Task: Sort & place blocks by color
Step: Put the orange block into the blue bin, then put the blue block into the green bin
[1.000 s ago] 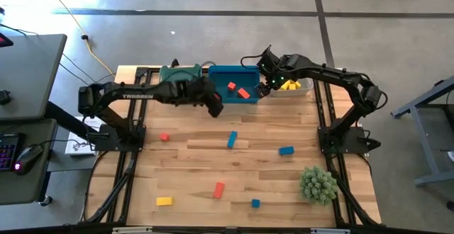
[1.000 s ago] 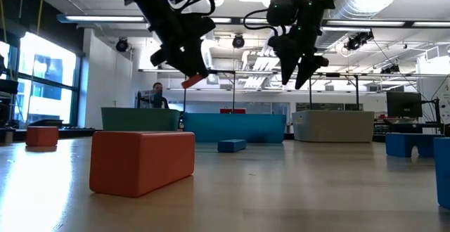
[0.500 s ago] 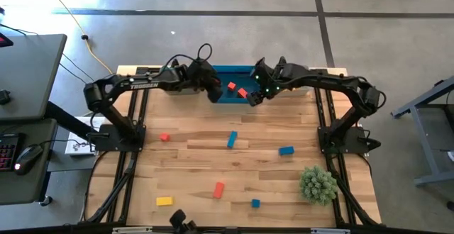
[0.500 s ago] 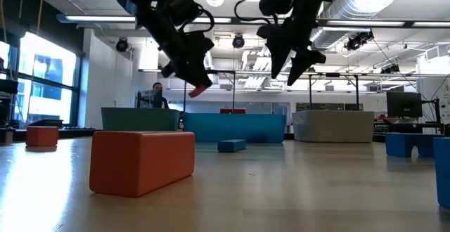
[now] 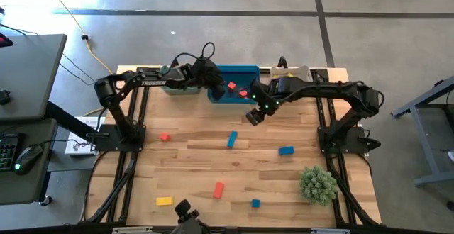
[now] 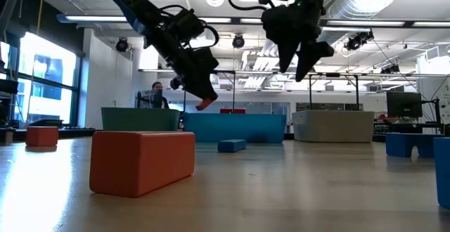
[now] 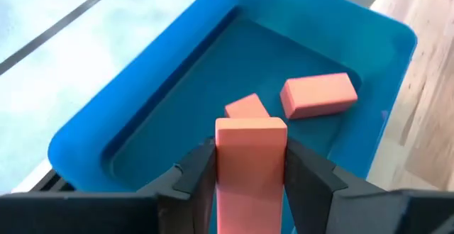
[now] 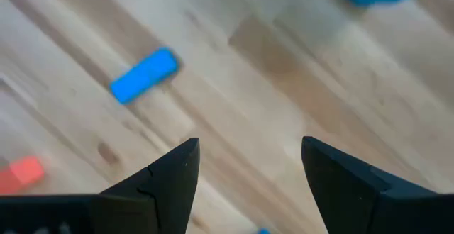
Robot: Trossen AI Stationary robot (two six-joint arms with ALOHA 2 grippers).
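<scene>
Loose on the wooden table (image 5: 191,159), left to right in the high view: red cube (image 5: 164,137), yellow bar (image 5: 164,201), red bar (image 5: 218,190), blue bar (image 5: 232,140), blue cube (image 5: 255,203), blue block (image 5: 286,150). That makes two red, one yellow, three blue.

Three bins along the top edge: the teal bin (image 5: 169,71) is mostly hidden by the arm, contents unclear; the blue bin (image 5: 237,85) at top centre holds two red blocks (image 7: 318,96); the grey-white bin (image 5: 296,71) holds yellow blocks, partly hidden by the right arm.

Left gripper (image 7: 250,170) is above the blue bin, fingers against a red bar (image 7: 250,164) between them. Right gripper (image 5: 253,116) is spread, nothing in it, over bare table just below the blue bin. Green plant (image 5: 317,184) sits lower right.
</scene>
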